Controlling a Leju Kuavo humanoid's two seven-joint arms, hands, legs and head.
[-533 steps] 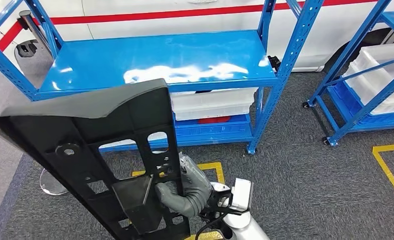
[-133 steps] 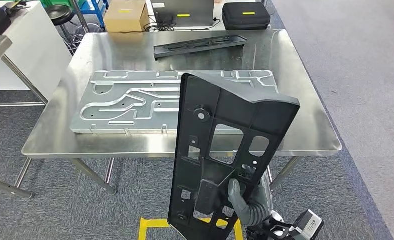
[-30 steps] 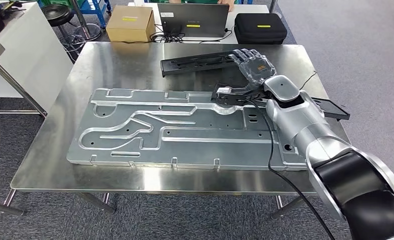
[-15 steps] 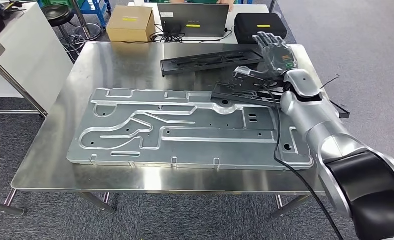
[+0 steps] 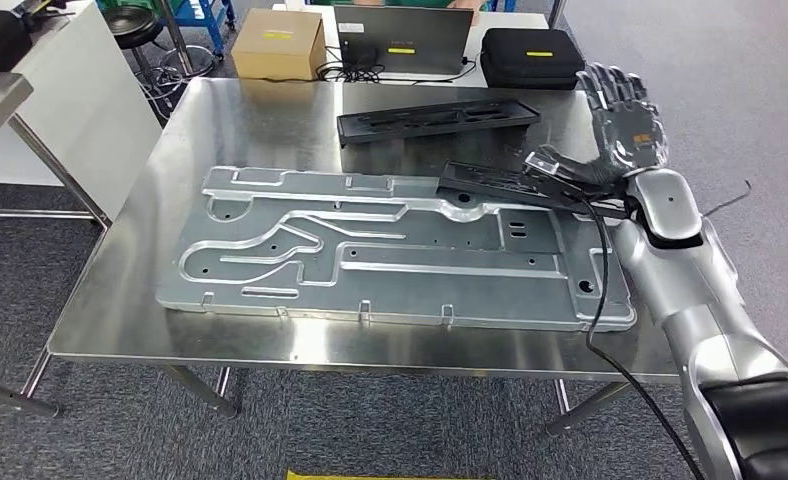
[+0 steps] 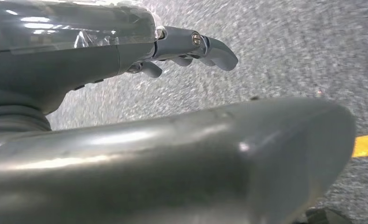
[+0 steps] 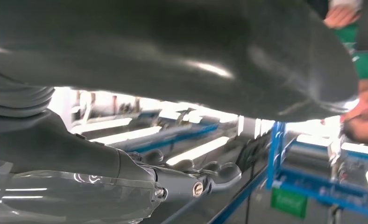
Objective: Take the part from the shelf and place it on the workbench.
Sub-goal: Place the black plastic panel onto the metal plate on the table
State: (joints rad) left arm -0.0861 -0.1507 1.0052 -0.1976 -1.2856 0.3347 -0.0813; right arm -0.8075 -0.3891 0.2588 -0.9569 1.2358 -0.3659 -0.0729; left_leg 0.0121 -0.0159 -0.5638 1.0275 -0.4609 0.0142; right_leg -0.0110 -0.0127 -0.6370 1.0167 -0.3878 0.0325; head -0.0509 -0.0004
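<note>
Right hand (image 5: 625, 120) empty, fingers spread | part (image 5: 510, 182) lies just beside, on workbench (image 5: 260, 120)

Right arm (image 5: 690, 290) is reaching up along the worktop's (image 5: 270, 120) right edge; right hand (image 5: 625, 120) is raised, fingers (image 5: 610, 85) spread, gripping nothing. Left hand (image 6: 126, 51) is hanging over the floor, fingers loosely curled, holding nothing.

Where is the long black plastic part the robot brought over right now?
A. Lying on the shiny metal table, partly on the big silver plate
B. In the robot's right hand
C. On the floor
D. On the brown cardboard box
A: the long black plastic part lies flat on the shiny metal table, one end over the big silver plate, while the right hand is raised with fingers spread, holding nothing.
</note>
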